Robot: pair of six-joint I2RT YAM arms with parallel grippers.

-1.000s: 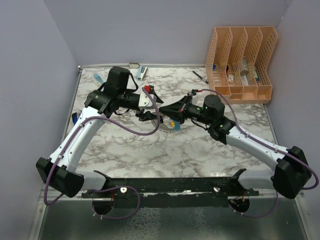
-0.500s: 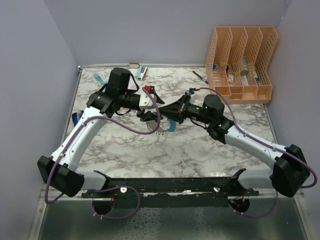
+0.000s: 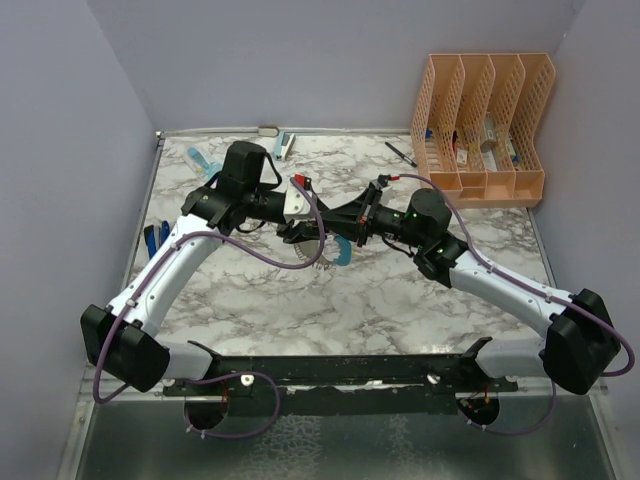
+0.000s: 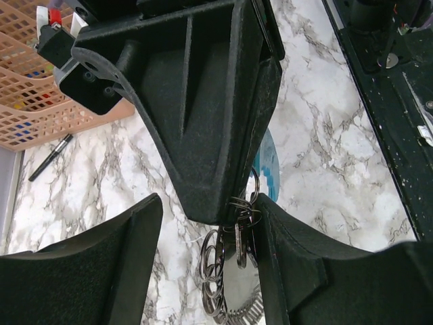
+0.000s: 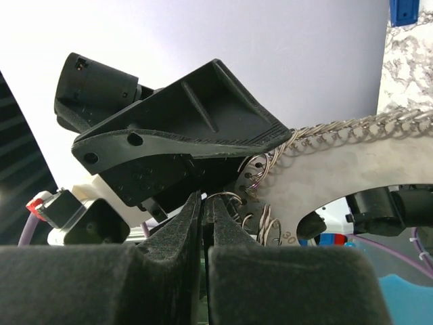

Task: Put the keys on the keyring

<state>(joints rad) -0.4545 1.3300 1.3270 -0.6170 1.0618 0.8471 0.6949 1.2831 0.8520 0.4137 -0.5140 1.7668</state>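
We're mid-air over marble table [image 3: 400, 290]: keyring [image 5: 352, 169] hangs between both arms; right gripper [image 5: 203, 203] pinched shut at its wire rings, left gripper [image 4: 210, 210] half-spread around it, grip unclear. We can't spot keys, yellow or black, so threading looks unfinished
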